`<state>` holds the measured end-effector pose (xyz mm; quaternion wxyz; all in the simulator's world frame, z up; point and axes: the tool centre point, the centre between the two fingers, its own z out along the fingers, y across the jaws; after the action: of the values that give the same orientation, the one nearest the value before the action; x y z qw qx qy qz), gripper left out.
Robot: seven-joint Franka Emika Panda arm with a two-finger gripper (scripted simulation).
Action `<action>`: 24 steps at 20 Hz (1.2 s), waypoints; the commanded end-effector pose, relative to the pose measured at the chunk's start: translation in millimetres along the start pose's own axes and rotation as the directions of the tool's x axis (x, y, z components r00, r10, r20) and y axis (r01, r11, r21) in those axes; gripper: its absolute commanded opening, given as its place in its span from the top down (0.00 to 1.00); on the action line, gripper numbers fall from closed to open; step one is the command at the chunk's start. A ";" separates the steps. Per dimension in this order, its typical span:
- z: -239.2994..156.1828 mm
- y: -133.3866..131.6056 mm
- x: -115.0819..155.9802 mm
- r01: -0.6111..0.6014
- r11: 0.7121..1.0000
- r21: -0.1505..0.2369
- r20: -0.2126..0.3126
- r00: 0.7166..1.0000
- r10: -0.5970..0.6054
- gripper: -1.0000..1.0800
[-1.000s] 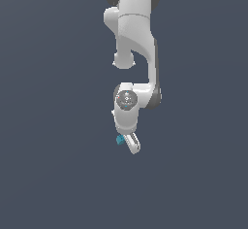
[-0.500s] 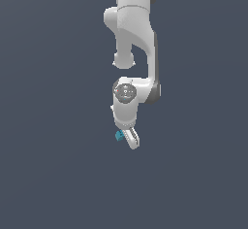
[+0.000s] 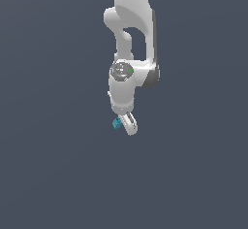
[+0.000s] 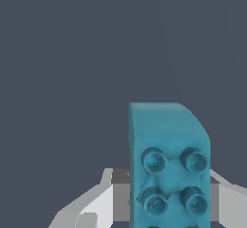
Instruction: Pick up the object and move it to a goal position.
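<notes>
Wrist view alone shows studs on the block (image 4: 169, 164) the jaws grasp.

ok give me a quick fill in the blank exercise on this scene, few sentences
1. The block between the gripper's fingers is ____ in colour.
2. In the wrist view the block's face toward the camera carries round ____.
3. The white arm enters the exterior view from the ____ edge.
4. In the exterior view the block shows on the gripper's ____ side.

Missing words: teal-blue; studs; top; left
</notes>
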<state>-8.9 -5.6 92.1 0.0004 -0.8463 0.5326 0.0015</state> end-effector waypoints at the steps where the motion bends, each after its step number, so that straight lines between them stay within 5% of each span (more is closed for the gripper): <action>1: -17.9 12.4 -2.0 0.000 1.000 0.002 0.000 1.000 0.000 1.00; 24: -175.0 122.1 -17.4 -0.001 1.000 0.001 -0.002 1.000 0.001 1.00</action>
<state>-120.3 -41.1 258.2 0.0004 -0.8461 0.5330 0.0005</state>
